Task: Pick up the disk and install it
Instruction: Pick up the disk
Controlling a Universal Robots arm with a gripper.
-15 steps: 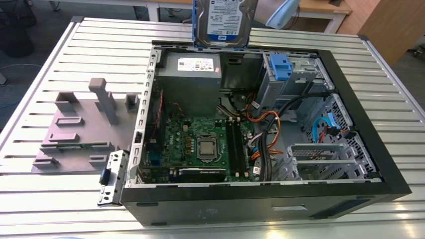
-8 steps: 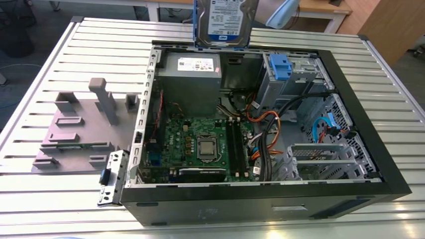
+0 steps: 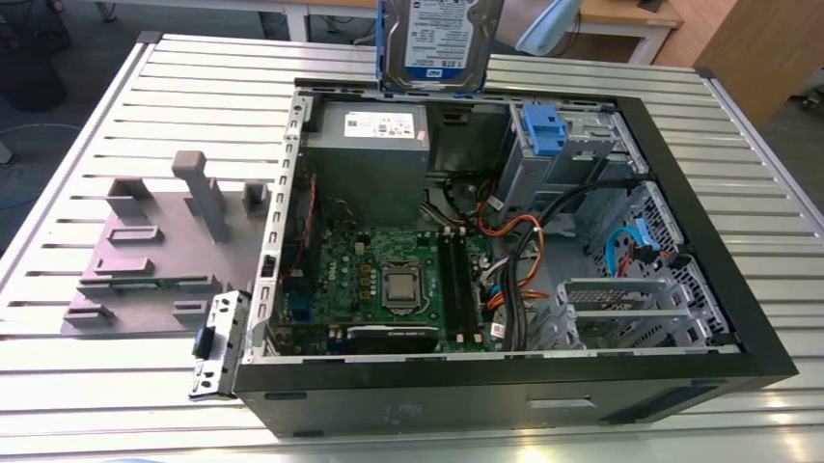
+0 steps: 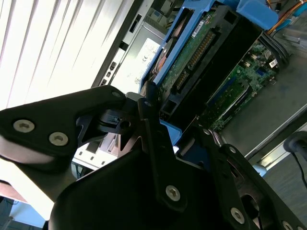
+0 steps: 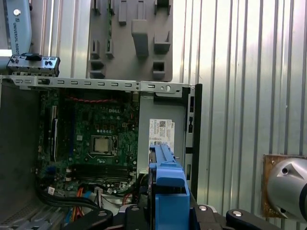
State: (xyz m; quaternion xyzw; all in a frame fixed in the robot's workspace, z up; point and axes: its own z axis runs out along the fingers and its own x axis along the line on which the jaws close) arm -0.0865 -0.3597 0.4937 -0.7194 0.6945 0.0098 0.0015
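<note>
Disk [image 3: 438,43]: held upright in the air, label outward, over the case [image 3: 515,391] rim beside the power supply [image 3: 370,135]. Grip: fingers [image 4: 152,129] pinch its blue-framed end (long axis running straight away from them, toward the open case).

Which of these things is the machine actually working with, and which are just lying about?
In the job: the disk, gripped in the claw, over the open computer case.
Lying about: grey moulded holder on the slatted table; small metal bracket at the case's corner.
</note>
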